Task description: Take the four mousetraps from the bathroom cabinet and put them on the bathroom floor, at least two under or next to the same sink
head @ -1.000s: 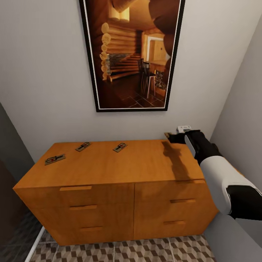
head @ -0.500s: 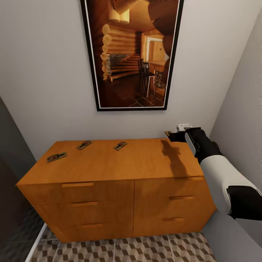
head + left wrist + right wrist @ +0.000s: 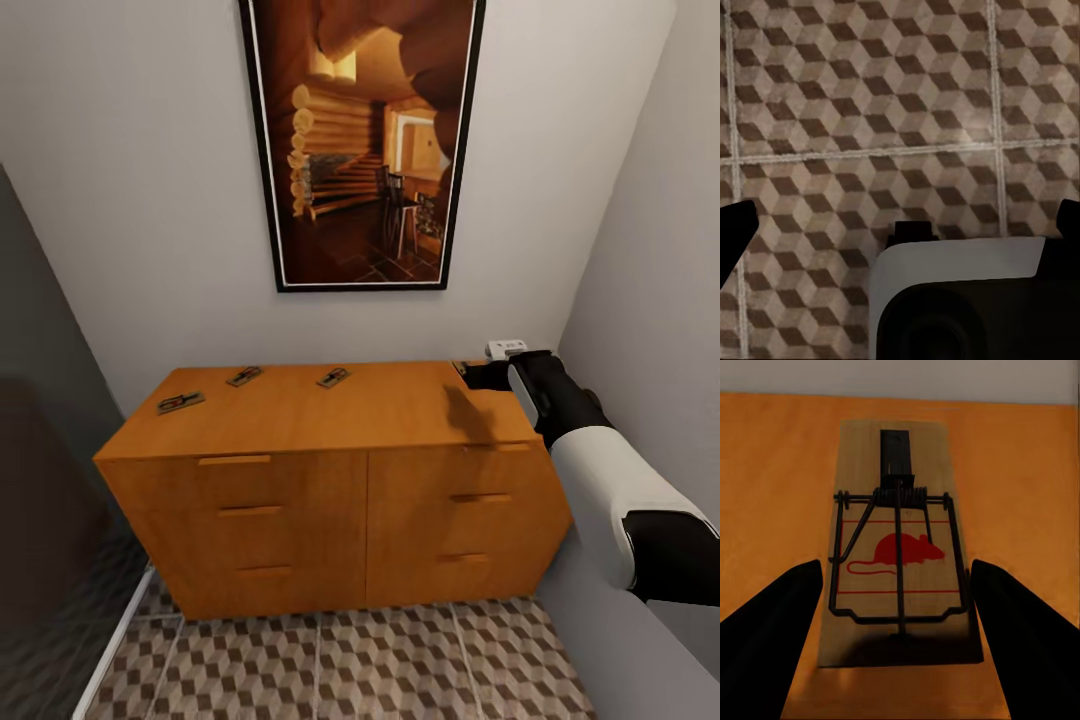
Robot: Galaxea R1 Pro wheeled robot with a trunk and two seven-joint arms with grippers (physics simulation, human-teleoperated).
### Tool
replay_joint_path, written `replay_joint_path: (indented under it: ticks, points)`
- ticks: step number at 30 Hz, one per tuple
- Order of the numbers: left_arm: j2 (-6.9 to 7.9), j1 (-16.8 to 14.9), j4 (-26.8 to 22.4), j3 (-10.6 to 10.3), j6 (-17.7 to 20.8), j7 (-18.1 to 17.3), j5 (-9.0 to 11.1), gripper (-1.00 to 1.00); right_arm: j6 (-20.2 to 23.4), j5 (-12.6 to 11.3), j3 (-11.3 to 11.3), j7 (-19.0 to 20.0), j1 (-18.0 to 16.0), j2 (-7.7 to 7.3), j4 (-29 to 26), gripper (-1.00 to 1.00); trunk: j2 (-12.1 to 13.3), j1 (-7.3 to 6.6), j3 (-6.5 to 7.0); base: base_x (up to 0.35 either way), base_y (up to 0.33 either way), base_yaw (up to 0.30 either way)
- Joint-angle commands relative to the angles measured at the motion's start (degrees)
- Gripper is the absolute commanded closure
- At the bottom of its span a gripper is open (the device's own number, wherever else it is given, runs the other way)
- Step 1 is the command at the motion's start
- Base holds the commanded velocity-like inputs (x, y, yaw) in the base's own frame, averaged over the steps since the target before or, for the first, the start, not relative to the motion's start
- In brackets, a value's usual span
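Your right gripper (image 3: pixel 897 641) is closed, its dark fingers holding the sides of a flat brown wooden mousetrap (image 3: pixel 898 547) with black wire and a red mouse print, in the air above the right part of the low orange-brown wooden cabinet (image 3: pixel 340 480). Three more traps (image 3: pixel 180 402) (image 3: pixel 244 376) (image 3: pixel 333 377) lie across its top. Your left gripper (image 3: pixel 900 225), open and empty, hangs over the cube-patterned floor tiles (image 3: pixel 870 112). None is on the floor yet; all four placements remain.

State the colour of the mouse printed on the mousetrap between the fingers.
Red, clearest in the right wrist view, on the mousetrap.
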Motion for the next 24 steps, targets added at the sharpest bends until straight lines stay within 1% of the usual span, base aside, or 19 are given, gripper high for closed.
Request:
replay_joint_path:
  ticks: [1,15,22,24]
  points:
    - [0.0,0.02,-0.07,0.01,-0.09,0.01,0.06,-1.0,0.24,0.45,0.11,0.34,-0.03,-0.03,-0.07,1.0,-0.03,-0.04,-0.05,-0.332,0.0,0.0]
    - [0.0,0.02,-0.07,0.01,-0.09,0.01,0.05,-1.0,-0.05,0.31,0.12,-0.44,-0.03,0.03,1.02,1.0,-0.03,-0.04,-0.05,-0.332,0.004,0.0]
    - [0.0,0.02,-0.07,0.01,-0.09,0.01,0.05,-1.0,-0.12,0.31,0.11,-0.62,-0.03,-0.02,1.29,1.0,-0.03,-0.04,-0.05,-0.313,0.127,0.0]
    - [0.0,0.02,-0.07,0.01,-0.09,0.01,0.05,-1.0,-0.21,0.33,0.11,-0.58,-0.03,-0.03,2.36,1.0,-0.03,-0.04,-0.05,-0.285,0.186,0.0]
